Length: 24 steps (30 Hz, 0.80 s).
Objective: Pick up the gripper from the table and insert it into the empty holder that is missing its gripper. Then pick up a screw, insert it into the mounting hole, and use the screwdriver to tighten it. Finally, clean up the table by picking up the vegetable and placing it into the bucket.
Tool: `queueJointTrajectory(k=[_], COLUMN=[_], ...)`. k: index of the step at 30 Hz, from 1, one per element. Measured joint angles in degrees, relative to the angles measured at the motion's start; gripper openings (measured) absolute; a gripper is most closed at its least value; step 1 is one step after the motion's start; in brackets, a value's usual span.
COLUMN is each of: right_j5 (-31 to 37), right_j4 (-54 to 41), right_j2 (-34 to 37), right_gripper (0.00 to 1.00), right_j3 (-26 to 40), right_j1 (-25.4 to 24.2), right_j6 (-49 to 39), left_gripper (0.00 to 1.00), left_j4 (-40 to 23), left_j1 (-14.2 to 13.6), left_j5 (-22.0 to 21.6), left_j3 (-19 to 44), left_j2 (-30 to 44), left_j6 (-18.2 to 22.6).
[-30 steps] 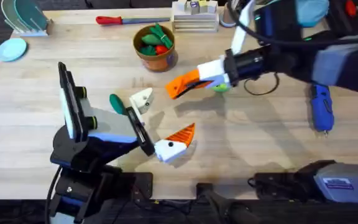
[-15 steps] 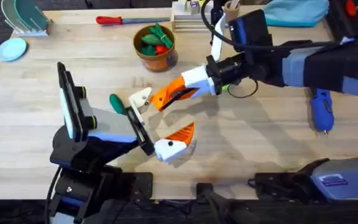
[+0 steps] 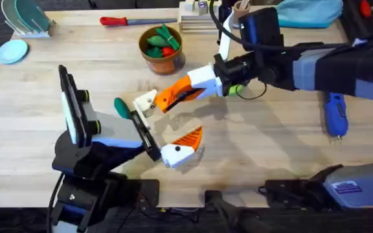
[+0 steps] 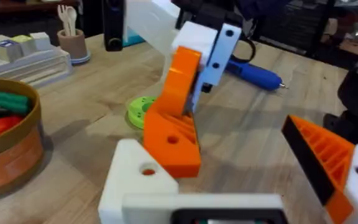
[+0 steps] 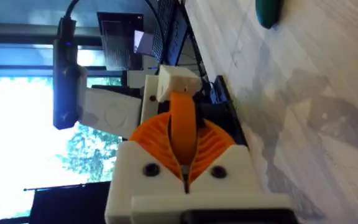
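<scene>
My right gripper (image 3: 185,91) is shut on the gripper (image 3: 166,99), a small orange wedge, and reaches in from the right. The wedge (image 4: 173,140) rests against the white holder (image 4: 134,180), which is the bare finger of my left gripper (image 3: 164,127). That left gripper is open; its other finger (image 3: 179,153) carries an orange ribbed pad. In the right wrist view the wedge (image 5: 183,127) sits pinched between my pads, with the holder (image 5: 179,79) just beyond. The dark green vegetable (image 3: 121,107) lies left of the holder. The bucket (image 3: 162,49) stands behind, and the blue screwdriver (image 3: 334,112) lies far right.
A red-handled tool (image 3: 124,21) lies along the back edge. A lime-green disc (image 4: 140,111) lies under the right arm. Clear boxes (image 3: 203,18) and a beige cup (image 4: 73,45) stand at the back; blue plates (image 3: 13,50) sit far left.
My right arm has carried the orange wedge left across the table until it meets the holder on the left gripper. The left arm has stayed still.
</scene>
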Motion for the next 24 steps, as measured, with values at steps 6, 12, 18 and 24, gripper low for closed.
queueJointTrajectory(k=[6,12,18,24], right_j5=[0.0,1.2,1.9,3.3], right_j4=[2.5,3.0,8.8,14.8], right_j2=[0.0,0.6,3.7,6.7], right_gripper=[0.009,0.009,0.008,0.007], right_j3=[0.0,0.0,0.0,0.6], right_j1=[0.0,0.7,2.2,5.3], right_j6=[1.9,4.3,10.2,15.9], left_gripper=[0.992,0.992,0.992,0.992], left_j4=[0.0,0.0,0.0,0.0], left_j1=[0.0,0.1,0.7,0.7], left_j5=[-0.3,-0.9,-2.6,-2.4], left_j3=[0.0,0.0,0.0,0.0], left_j2=[0.0,0.0,0.0,0.2], left_j6=[0.2,0.4,-0.4,-1.8])
